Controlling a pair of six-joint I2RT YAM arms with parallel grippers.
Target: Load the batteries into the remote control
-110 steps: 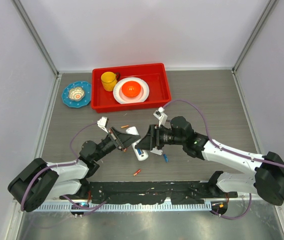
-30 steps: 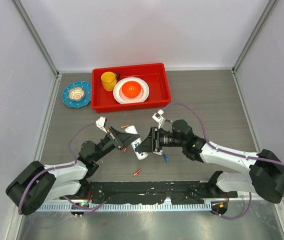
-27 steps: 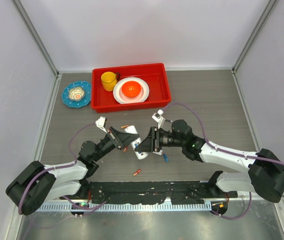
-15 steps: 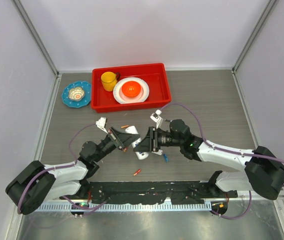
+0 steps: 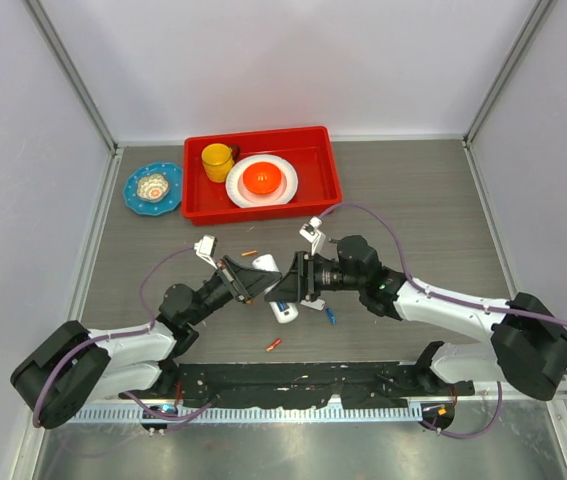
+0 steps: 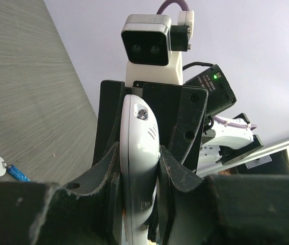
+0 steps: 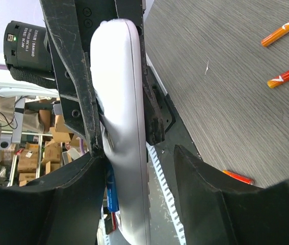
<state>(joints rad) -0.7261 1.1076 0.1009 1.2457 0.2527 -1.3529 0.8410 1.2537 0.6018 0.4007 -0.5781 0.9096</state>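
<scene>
Top: we see the remote control held mid-table between both arms. Loose batteries lie on the table at its 6, 12 and 4 o'clock.
Left wrist: left gripper is clamped on the remote, edge-on.
Right wrist: right gripper has its jaws spread, straddling the remote, with a gap at 3 o'clock.

The left gripper and right gripper meet at the white remote control, batteries scattered nearby

You were in a robotics lab cell; white panels on aluminium posts enclosed the grey worktop; stacked cardboard boxes stood beyond.
</scene>
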